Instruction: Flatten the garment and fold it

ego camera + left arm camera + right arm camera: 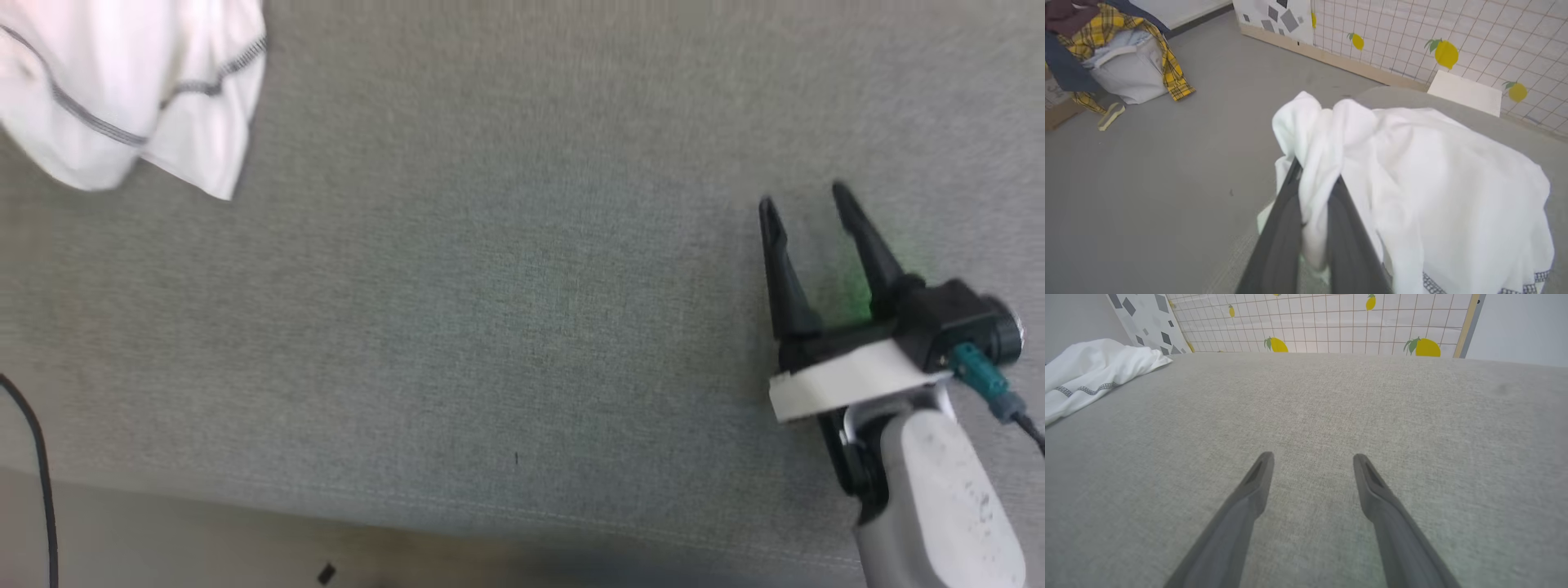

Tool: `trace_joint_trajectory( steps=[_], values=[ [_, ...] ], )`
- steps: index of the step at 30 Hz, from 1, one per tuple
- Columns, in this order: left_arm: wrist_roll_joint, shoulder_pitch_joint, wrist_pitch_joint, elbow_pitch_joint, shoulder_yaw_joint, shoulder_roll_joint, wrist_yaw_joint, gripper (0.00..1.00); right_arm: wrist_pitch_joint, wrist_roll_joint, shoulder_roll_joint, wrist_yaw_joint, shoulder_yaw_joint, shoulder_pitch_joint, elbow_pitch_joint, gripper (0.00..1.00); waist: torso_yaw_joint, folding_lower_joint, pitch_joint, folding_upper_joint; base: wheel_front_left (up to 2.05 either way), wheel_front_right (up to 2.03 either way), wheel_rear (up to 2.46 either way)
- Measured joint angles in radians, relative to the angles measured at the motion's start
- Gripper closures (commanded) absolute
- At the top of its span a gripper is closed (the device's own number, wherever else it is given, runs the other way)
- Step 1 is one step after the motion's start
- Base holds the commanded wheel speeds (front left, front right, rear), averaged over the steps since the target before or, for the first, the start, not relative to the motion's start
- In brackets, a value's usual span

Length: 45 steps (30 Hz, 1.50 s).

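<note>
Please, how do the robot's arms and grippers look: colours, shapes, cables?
The right gripper has two long, black, tapering fingers on a black base with a white block beneath. A teal connector with a black cable plugs in at its side. The forearm is pale grey, rounded, lightly speckled. The left gripper has similar dark grey fingers.

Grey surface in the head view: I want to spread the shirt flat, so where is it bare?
The grey surface is bare between the garment at the upper left and the open right pincer, down to the near seam. It is crowded only at the far left, where the edge of the bunched garment shows.
</note>
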Motion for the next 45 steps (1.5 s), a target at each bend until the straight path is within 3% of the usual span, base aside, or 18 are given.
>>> trace_joint_trajectory(
  steps=[4,8,15,22,37,45],
  values=[
    [0.063,-0.055,-0.163,-0.002,-0.051,0.023,-0.058,1.00,-0.006,0.018,0.000,0.000,-0.005,0.048,0.025,0.00,0.003,0.0000,-0.089,0.0000,0.00,0.00,0.00],
    [0.096,-0.125,-0.236,-0.006,-0.120,0.025,-0.102,1.00,-0.008,0.032,0.000,0.000,-0.011,0.092,0.042,0.00,-0.001,0.0000,-0.183,0.0000,0.00,0.00,0.00],
    [0.102,-0.248,-0.221,-0.003,-0.231,-0.038,-0.158,1.00,0.001,0.044,0.000,0.000,-0.026,0.168,0.049,0.00,-0.024,0.0000,-0.341,0.0000,0.00,0.00,0.00],
    [0.097,-0.414,-0.196,0.035,-0.320,-0.141,-0.176,1.00,0.018,0.061,0.000,0.000,-0.018,0.200,0.044,0.00,-0.080,0.0000,-0.453,0.0000,0.00,0.00,0.00],
    [0.011,-0.671,-0.258,0.185,-0.397,-0.382,-0.207,1.00,0.033,0.077,-0.001,0.000,0.012,0.209,0.041,0.00,-0.267,0.0000,-0.498,0.0000,0.00,0.00,0.00],
    [-0.060,-0.665,-0.296,0.260,-0.421,-0.449,-0.222,1.00,0.035,0.088,-0.001,0.000,0.018,0.209,0.044,0.00,-0.311,-0.0001,-0.459,0.0000,0.00,0.00,0.00]
  ],
)
